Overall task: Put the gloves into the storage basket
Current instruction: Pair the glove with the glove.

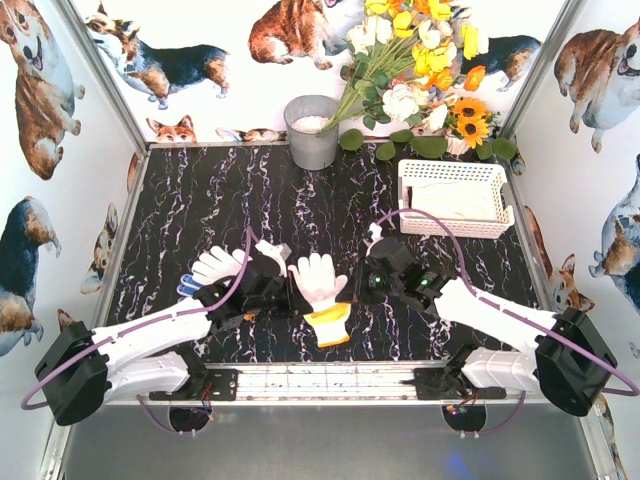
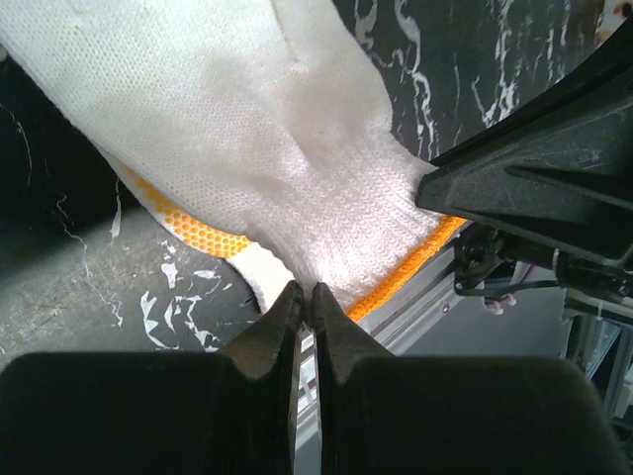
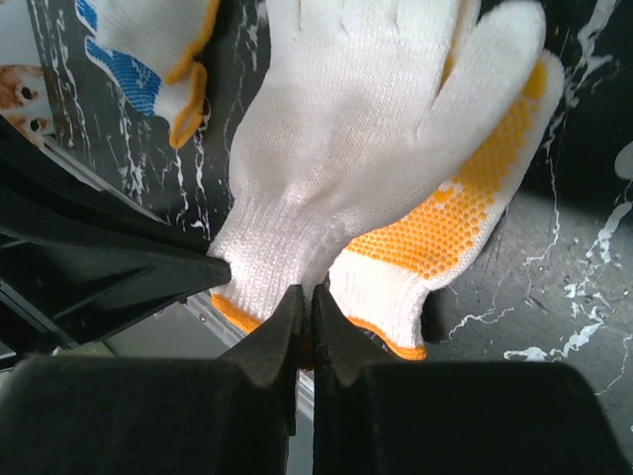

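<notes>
Black marbled worktop (image 1: 200,200), corgi-print walls | my left fingers (image 2: 280,322) closed to a slit, pinching the orange-edged cuff of the white glove (image 2: 247,129) | my right fingers (image 3: 280,332) likewise closed on that cuff, yellow-dotted glove (image 3: 445,228) beneath | storage basket (image 1: 455,197) far right, well apart.

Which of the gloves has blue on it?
The glove at the far left, partly covered by a white one; the middle pair shows orange instead.
</notes>
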You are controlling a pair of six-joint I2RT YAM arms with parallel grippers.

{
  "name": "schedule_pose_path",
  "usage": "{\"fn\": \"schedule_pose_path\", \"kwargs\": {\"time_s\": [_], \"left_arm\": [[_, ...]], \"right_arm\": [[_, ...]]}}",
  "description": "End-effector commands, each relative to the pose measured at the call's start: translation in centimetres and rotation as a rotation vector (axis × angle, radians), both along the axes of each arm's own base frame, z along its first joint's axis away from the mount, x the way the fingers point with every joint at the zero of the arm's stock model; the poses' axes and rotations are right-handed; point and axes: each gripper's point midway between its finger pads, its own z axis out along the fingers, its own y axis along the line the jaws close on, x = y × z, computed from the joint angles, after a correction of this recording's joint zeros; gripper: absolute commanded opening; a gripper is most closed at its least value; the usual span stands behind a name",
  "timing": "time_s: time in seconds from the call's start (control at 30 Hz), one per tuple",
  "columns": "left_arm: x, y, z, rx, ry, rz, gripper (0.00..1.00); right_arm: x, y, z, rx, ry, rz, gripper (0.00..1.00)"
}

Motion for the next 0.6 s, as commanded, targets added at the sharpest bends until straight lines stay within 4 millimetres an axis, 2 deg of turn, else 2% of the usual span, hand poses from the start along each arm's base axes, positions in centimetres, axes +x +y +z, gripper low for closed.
{"fn": "schedule_pose_path", "kwargs": {"time_s": [0.0, 0.33, 0.37, 0.4, 0.5, 0.57], "left_arm": [[-1.4, 1.1, -2.7, 0.08, 0.054, 0.0, 0.0], [-2.5, 0.7, -3.8, 0.091, 0.081, -0.046, 0.01], [-2.5, 0.7, -3.8, 0.094, 0.082, -0.047, 0.07], [-2.6, 0.8, -3.9, 0.098, 0.083, -0.048, 0.11], [-2.3, 1.7, -4.1, 0.142, 0.076, -0.019, 0.34], [-2.1, 2.2, -3.9, 0.161, 0.059, -0.005, 0.45]], "right_arm": [[-0.1, 0.3, 0.4, 0.042, -0.014, -0.014, 0.0], [-1.0, -0.2, -0.9, 0.034, 0.041, -0.031, 0.0], [-1.2, -0.3, -1.1, 0.032, 0.049, -0.033, 0.01], [-1.3, -0.4, -1.3, 0.028, 0.059, -0.033, 0.06], [-2.0, -0.7, -0.9, 0.034, 0.062, -0.03, 0.28], [-2.4, -1.1, -1.1, 0.019, 0.071, -0.033, 0.38]]}}
